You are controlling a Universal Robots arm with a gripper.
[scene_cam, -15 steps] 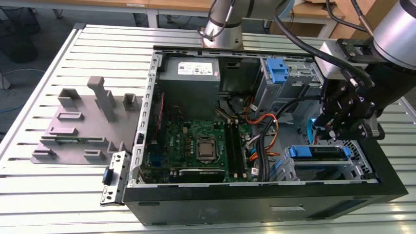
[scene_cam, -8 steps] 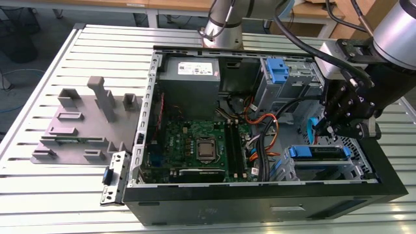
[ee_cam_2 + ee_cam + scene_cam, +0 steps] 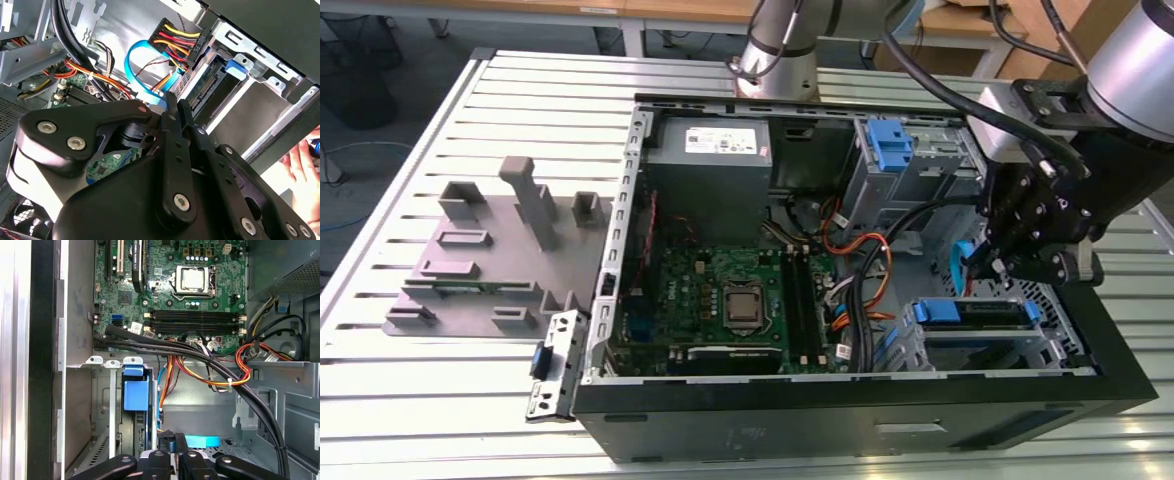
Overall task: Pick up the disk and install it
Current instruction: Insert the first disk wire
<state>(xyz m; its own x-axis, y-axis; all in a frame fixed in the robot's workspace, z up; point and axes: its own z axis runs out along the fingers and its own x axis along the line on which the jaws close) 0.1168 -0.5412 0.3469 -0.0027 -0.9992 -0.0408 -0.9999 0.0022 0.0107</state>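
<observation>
Hovering inside the case, the closed, empty claw sits just beside the disk already seated in its bay; installation looks essentially finished.

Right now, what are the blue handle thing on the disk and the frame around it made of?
The blue handle on the disk looks like plastic: solid matte colour, moulded blocky shape. The frame, the drive cage, looks like bare sheet metal: dull grey, thin folded edges with punched holes. The shut gripper beside it looks like black-painted metal.
</observation>
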